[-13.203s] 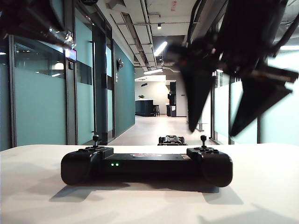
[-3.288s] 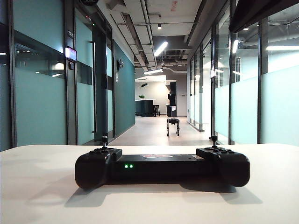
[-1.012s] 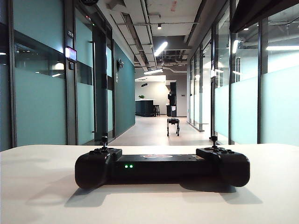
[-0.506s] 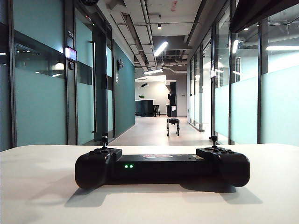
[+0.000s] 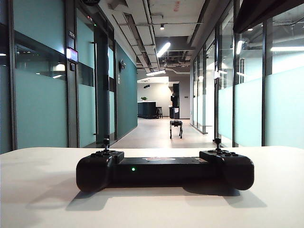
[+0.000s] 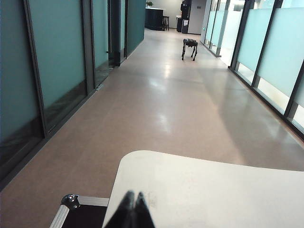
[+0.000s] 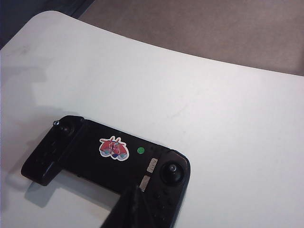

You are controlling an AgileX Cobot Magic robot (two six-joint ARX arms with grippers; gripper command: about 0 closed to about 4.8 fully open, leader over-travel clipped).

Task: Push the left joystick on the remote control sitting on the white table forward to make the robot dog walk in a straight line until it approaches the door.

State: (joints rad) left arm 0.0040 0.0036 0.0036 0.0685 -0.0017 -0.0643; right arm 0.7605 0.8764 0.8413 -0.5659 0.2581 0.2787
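Observation:
The black remote control [image 5: 164,168] lies on the white table [image 5: 42,190], one green light lit, its left joystick [image 5: 106,142] upright. Far down the corridor stands the robot dog [image 5: 176,127], also caught in the left wrist view [image 6: 190,47]. Only my right gripper shows in the exterior view. My right gripper [image 7: 137,190] is shut and empty, its tips over the remote control [image 7: 109,154] near one thumbstick [image 7: 173,168]; whether it touches I cannot tell. My left gripper [image 6: 134,197] is shut and empty over a corner of the white table [image 6: 213,190], away from the remote. Which door is meant I cannot tell.
Teal glass walls [image 5: 42,95] and frosted glass panels [image 5: 285,104] line the corridor. A dark part of an arm [image 5: 266,9] hangs at the exterior view's top right. A metal-edged case [image 6: 71,204] sits below the table corner.
The remote showed two green lights half a second ago and shows one now. Before that, the robot dog stood up and the remote shifted to the right.

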